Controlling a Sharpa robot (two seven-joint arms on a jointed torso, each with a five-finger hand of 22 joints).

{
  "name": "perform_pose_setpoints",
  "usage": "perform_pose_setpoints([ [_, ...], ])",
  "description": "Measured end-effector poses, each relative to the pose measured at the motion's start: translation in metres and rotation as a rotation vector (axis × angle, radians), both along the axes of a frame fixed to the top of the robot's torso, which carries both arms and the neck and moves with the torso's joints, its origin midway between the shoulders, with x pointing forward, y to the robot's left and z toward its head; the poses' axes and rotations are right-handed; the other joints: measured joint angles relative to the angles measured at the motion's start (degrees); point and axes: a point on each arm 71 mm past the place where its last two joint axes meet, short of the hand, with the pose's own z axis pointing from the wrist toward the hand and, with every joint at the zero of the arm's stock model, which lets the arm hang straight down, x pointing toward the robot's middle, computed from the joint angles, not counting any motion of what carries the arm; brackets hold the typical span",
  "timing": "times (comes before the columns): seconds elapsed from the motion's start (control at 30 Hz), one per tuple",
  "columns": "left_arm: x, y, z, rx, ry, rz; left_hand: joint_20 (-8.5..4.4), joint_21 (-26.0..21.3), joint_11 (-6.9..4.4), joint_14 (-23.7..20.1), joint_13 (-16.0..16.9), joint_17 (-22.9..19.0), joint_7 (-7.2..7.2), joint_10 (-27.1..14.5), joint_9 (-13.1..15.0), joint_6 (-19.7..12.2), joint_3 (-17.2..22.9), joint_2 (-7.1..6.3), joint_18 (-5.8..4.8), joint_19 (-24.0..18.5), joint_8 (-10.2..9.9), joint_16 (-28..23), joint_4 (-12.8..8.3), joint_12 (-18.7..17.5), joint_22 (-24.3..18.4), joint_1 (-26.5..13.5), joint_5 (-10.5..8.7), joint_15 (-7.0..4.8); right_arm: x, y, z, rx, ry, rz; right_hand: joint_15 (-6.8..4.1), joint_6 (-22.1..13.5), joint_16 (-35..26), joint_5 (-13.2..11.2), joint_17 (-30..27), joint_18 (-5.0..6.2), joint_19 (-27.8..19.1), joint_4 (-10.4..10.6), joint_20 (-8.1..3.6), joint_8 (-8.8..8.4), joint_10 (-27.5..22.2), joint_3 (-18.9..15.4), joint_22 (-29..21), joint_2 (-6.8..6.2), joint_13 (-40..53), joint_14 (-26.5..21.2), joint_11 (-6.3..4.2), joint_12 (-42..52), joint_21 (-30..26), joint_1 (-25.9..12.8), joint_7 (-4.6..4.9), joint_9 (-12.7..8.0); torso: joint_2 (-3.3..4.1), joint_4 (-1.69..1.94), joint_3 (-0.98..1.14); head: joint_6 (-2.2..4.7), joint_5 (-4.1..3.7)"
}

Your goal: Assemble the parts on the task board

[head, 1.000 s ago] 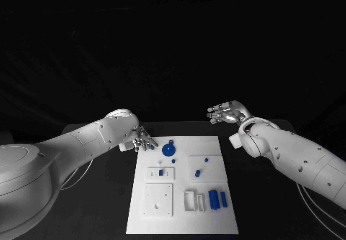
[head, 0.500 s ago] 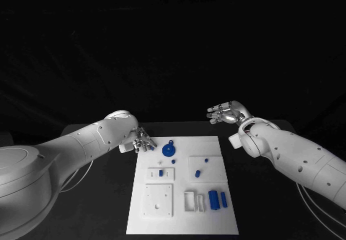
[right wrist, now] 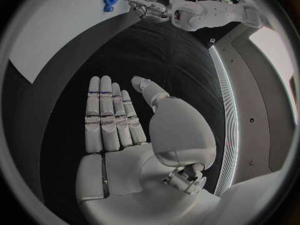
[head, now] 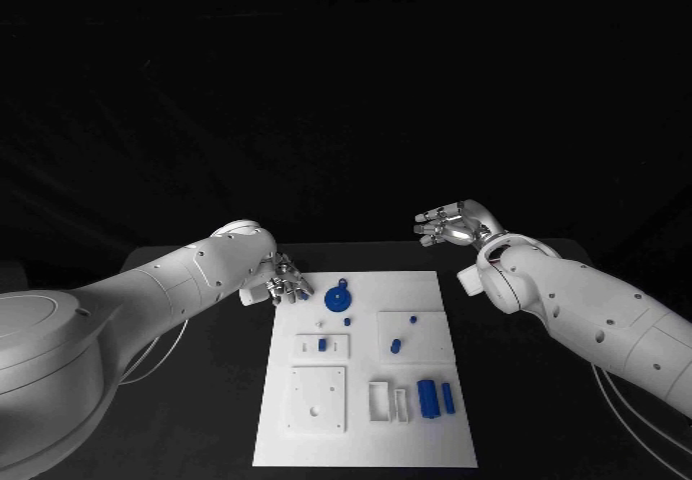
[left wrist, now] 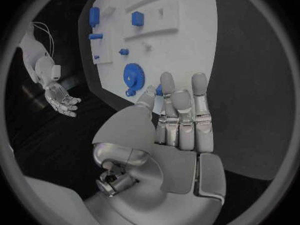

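Silver left hand [head: 284, 283] nearly closed beside task board [head: 368, 440] (fingers curled, empty).

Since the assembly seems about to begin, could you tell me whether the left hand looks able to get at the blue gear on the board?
Probably yes. The left hand is nearly closed beside the task board, and nothing stands between its fingers and the blue gear.

The board [head: 364, 370] lies on the desk [head: 202, 400]. The left robot hand [head: 283, 284] hovers empty by its far left corner, beside a blue gear [head: 339, 298]; the right robot hand [head: 453, 224] is raised, fingers apart.
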Motion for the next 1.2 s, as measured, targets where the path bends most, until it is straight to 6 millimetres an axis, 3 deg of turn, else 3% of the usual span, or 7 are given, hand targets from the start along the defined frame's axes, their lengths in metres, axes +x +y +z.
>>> perform_pose_setpoints([
  [0.07, 0.000, 0.000, 0.000, -0.002, 0.000, 0.000, 0.00, 0.0, -0.30, -0.1, -0.1, 0.0, -0.29, 0.0, 2.4, -0.1, 0.3, 0.11, -0.01, 0.0, 0.2, 0.0, -0.3, 0.0, 0.0, 0.9, -0.10, -0.09, 0.000, 0.000, 0.000, 0.000, 0.000, -0.001, 0.00, 0.0, 0.0, 0.0, 0.0, 0.00, 0.0, 0.0, 0.00, 0.00, 0.0, 0.0, 0.0, 0.00, 0.0, 0.0, 0.00, 0.0, 0.0, 0.0, 0.00, 0.0, 0.00, 0.00, 0.02, -0.02, 0.07],
  [0.37, -0.003, 0.002, -0.001, -0.013, -0.004, -0.007, -0.63, 0.7, -0.81, 0.9, 0.1, 0.4, -0.74, 0.0, 2.4, -0.5, 3.3, 0.23, 0.00, 0.6, 1.9, 0.5, -3.2, 0.3, 0.0, 2.3, 1.59, -1.02, 0.000, -0.001, 0.000, -0.001, 0.000, -0.005, 0.16, 0.0, 0.0, 0.0, 0.0, 0.00, 0.0, 0.3, 0.00, 0.00, 0.0, 0.0, -0.2, 0.00, 0.0, -0.2, 0.00, 0.0, -0.2, 0.0, 0.00, 0.0, 0.00, 0.02, 0.08, -0.24, 0.16],
  [0.43, -0.004, 0.003, -0.001, -0.017, -0.009, -0.006, -0.66, 1.3, -1.00, 1.0, 0.2, 0.7, -0.28, -0.1, 2.4, -0.1, 7.0, -0.31, -0.01, 0.7, 1.1, 0.7, -3.3, 0.8, 0.0, 1.7, -0.64, -1.09, 0.000, -0.002, -0.001, -0.001, 0.000, -0.007, 0.16, 0.0, 0.0, 0.2, 0.0, 0.00, 0.0, 0.3, 0.00, 0.00, 0.0, 0.0, -0.3, 0.00, 0.0, -0.2, 0.00, 0.0, -0.2, 0.0, 0.00, 0.0, -0.03, 0.04, 0.09, -0.26, 0.20],
  [0.5, -0.006, 0.005, -0.001, -0.024, -0.018, -0.005, -0.83, 1.6, -1.18, 1.4, 0.2, 1.1, -0.01, 0.0, 2.4, 0.2, 13.3, -2.29, 0.00, 0.8, 0.3, 0.9, -3.5, 1.1, 0.0, -0.6, -1.74, -1.09, 0.001, -0.003, -0.001, -0.002, 0.000, -0.009, 0.15, 0.0, 0.0, 0.2, 0.0, 0.00, 0.0, 0.3, 0.00, 0.00, 0.0, 0.0, -0.4, 0.00, 0.0, -0.2, 0.00, 0.0, -0.2, 0.0, 0.00, 0.0, -0.04, 0.04, 0.09, -0.27, 0.24],
  [0.7, -0.013, 0.006, 0.004, -0.059, -0.058, 0.004, -1.14, 1.9, -1.19, 2.3, 0.1, 1.9, -0.01, 0.1, 2.4, 0.2, 16.5, -3.17, 0.00, 1.1, 0.0, 1.1, -3.2, 1.9, 0.0, -1.0, -1.75, -1.42, 0.001, -0.007, -0.001, -0.004, 0.002, -0.016, 0.15, 0.0, 0.0, 0.2, 0.0, 0.00, 0.0, 0.3, 0.00, 0.00, 0.0, 0.0, -0.4, 0.00, 0.0, -0.2, 0.00, 0.0, -0.2, 0.0, 0.00, 0.0, -0.07, 0.12, 0.08, -0.47, 0.32],
  [1.0, -0.029, 0.007, 0.020, -0.118, -0.121, 0.017, -1.35, 2.1, -1.39, 3.1, 0.0, 2.7, 0.32, -0.1, 2.9, 0.5, 16.9, -3.57, 0.00, 1.4, -0.3, 1.3, -3.1, 2.8, 0.0, -1.4, -1.32, -1.41, 0.001, -0.014, -0.002, -0.009, 0.004, -0.028, 0.15, 0.0, 0.0, 0.2, 0.0, 0.00, 0.0, 0.3, 0.00, 0.00, 0.0, 0.0, -0.5, 0.00, 0.0, -0.2, 0.00, 0.0, -0.2, 0.0, 0.00, 0.0, -0.43, 0.65, 0.21, -0.86, 0.32],
  [1.2, -0.050, -0.005, 0.025, -0.154, -0.147, 0.006, -1.35, 2.3, -1.60, 3.5, -0.3, 3.4, 0.48, 0.1, 3.2, 0.7, 17.0, -3.73, 0.00, 1.4, -0.4, 1.5, -3.2, 3.6, 0.0, -1.5, -1.32, -1.44, 0.002, -0.025, -0.003, -0.017, 0.008, -0.047, 0.15, 0.0, 0.0, 0.2, 0.0, 0.00, 0.0, 0.3, 0.00, 0.00, 0.0, 0.0, -0.6, 0.00, 0.0, -0.2, 0.00, 0.0, -0.2, 0.0, 0.00, 0.0, -0.90, 1.36, 0.33, -1.48, 0.26],
])
